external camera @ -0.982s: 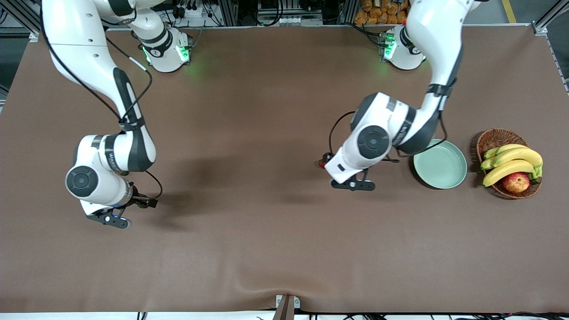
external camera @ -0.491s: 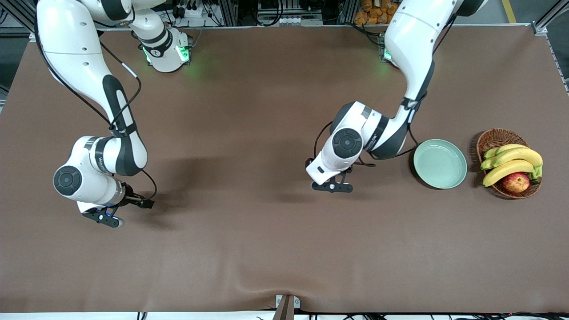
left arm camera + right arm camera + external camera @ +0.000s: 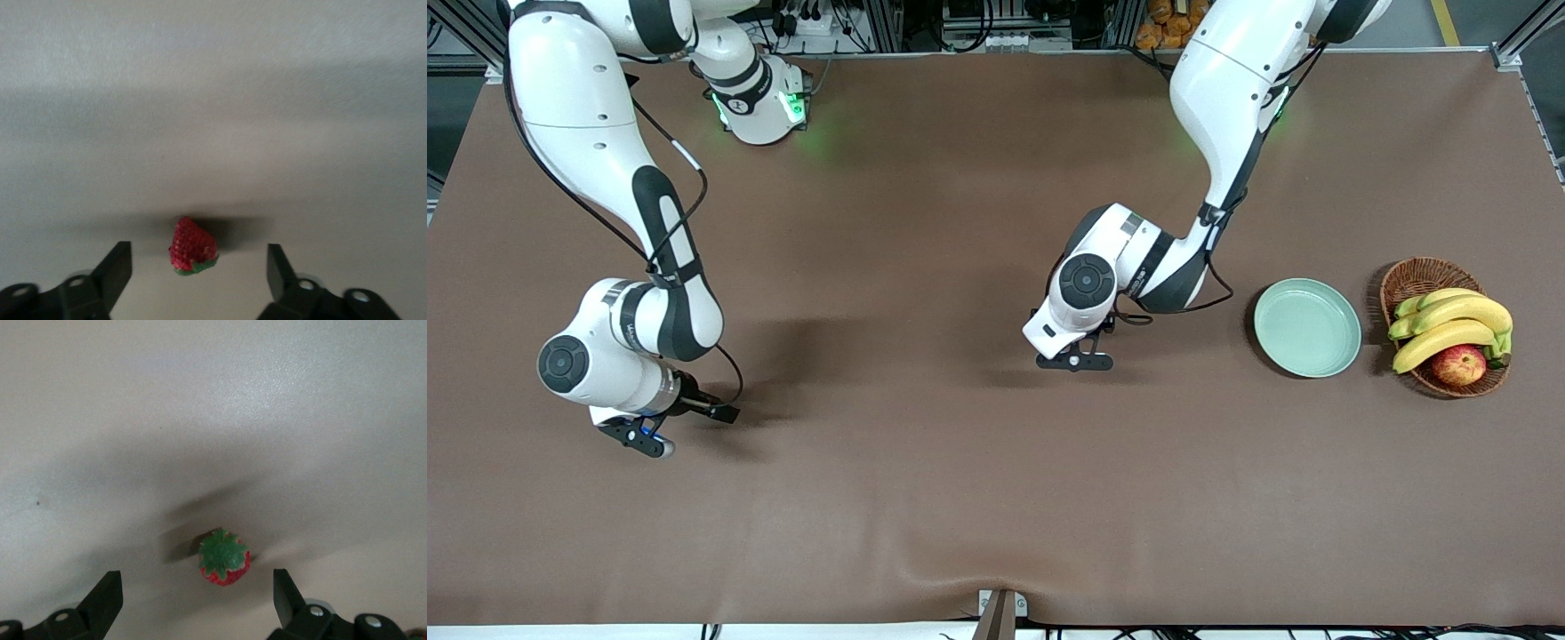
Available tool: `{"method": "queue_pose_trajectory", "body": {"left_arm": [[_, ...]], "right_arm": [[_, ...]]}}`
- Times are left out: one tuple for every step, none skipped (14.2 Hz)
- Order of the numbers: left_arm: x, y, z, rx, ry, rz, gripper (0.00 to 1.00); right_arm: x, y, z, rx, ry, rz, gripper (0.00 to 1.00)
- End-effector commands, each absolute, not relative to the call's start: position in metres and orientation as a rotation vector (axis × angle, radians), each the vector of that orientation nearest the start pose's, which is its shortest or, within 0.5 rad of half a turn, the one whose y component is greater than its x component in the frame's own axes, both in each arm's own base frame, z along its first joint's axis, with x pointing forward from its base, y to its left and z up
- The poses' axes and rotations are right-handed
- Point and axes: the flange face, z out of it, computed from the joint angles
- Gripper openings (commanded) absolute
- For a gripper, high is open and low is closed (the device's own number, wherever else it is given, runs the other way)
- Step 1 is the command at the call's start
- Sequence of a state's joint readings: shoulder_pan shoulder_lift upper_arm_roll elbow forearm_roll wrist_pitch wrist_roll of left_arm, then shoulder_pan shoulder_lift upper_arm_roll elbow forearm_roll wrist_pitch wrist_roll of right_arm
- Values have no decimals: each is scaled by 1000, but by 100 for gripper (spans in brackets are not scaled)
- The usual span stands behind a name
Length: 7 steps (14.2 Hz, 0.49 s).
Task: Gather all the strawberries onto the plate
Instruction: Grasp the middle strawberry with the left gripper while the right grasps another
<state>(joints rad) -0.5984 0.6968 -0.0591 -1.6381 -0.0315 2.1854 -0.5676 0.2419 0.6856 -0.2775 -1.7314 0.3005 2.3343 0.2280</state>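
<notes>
1. Three strawberries show, each only in a wrist view. One strawberry (image 3: 193, 245) lies on the brown worktop (image 3: 925, 498) between the spread fingers of the left end effector (image 3: 199, 270), not touched by either finger. Another strawberry (image 3: 224, 558), green cap up, lies the same way between the fingers of the right end effector (image 3: 197, 597).
2. From the front, all berries are hidden under the arms. A bit of a third berry shows at the bottom right corner of the right wrist view.
3. The left end effector (image 3: 1075, 361) is low over the middle of the worktop, at about nine o'clock from the plate (image 3: 1307, 327), and it stands open around its berry. The right end effector (image 3: 637, 435) is low toward the right arm's end of the worktop, also open, gripping nothing.
4. Progress, as I judge it: nothing is collected yet. Both arms look poised to pick, and every berry has yet to go to the plate.
5. The pale green plate is empty.
6. At three o'clock from the plate, just beside it, a wicker basket (image 3: 1414, 277) holds bananas (image 3: 1454, 324) and an apple (image 3: 1458, 364).
</notes>
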Motion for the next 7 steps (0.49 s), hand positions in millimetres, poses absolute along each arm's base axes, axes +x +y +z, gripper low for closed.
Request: {"method": "queue_pose_trajectory", "body": {"left_arm": [[529, -400, 198, -3059, 112, 194, 82], [529, -401, 198, -3062, 112, 188, 82], [529, -402, 199, -3065, 114, 183, 79], [529, -402, 199, -3066, 112, 181, 76], [529, -403, 200, -3068, 114, 180, 73], [529, -403, 199, -3068, 114, 180, 72], [530, -404, 198, -3073, 114, 171, 72]], "right_arm": [[662, -7, 190, -3020, 619, 65, 100], [662, -8, 188, -3024, 603, 67, 100], [661, -10, 187, -3025, 595, 71, 100], [661, -14, 186, -3025, 601, 73, 100], [661, -14, 186, -3024, 603, 73, 100], [659, -15, 183, -3025, 604, 82, 100], [658, -15, 182, -3025, 605, 86, 100]]}}
